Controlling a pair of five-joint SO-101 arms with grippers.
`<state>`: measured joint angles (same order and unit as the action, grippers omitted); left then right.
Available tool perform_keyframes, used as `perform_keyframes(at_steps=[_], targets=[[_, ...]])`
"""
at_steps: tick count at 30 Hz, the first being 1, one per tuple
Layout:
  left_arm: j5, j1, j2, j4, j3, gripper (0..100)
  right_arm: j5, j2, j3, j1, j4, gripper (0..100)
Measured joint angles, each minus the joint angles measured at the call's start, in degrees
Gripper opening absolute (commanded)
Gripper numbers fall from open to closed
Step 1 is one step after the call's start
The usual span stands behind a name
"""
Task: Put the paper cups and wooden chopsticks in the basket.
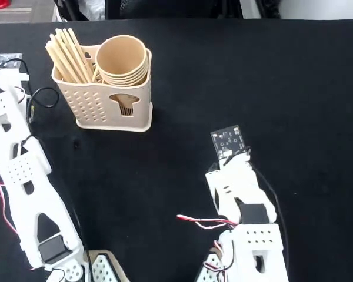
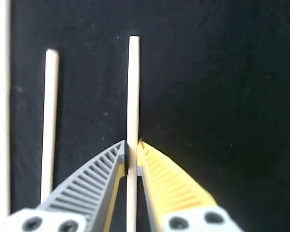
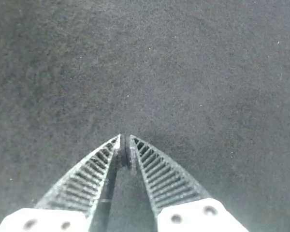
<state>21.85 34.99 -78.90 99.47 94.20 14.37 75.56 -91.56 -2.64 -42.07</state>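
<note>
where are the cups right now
High view: the cups sit stacked in the basket, far left on the table, just right of the chopsticks.

The high camera hangs above the black cloth worktop [image 1: 294, 82] and looks steeply down on it, with both white arms [image 1: 23, 176] rising from its near edge. Each wrist camera rides just behind its own pincer and looks out along the fingers at very close range. The grey-and-yellow left pincer [image 2: 132, 147] nips a pale wooden chopstick [image 2: 133, 87], and the grey right pincer [image 3: 124, 145] faces the black cloth. All three views share that worktop.
</note>
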Motion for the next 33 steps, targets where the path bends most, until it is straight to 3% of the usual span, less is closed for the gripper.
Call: perform_keyframes(at_steps=[4, 12, 19, 24, 28, 33], targets=[[-8.8, 4.4, 5.2, 1.0, -0.1, 3, 0.0, 0.0, 0.0, 0.0, 0.0, 1.2], [-14.3, 9.8, 23.4, 1.5, -4.9, 3, 0.0, 0.0, 0.0, 0.0, 0.0, 1.2], [-14.2, 9.5, 46.3, 1.6, -35.6, 3, 0.0, 0.0, 0.0, 0.0, 0.0, 1.2], [-13.4, 6.6, 65.4, -4.0, -56.5, 3, 0.0, 0.0, 0.0, 0.0, 0.0, 1.2], [-13.3, 4.1, 80.6, -13.5, -75.1, 3, 0.0, 0.0, 0.0, 0.0, 0.0, 1.2], [-13.0, -0.4, 102.3, -32.9, -104.1, 3, 0.0, 0.0, 0.0, 0.0, 0.0, 1.1]])
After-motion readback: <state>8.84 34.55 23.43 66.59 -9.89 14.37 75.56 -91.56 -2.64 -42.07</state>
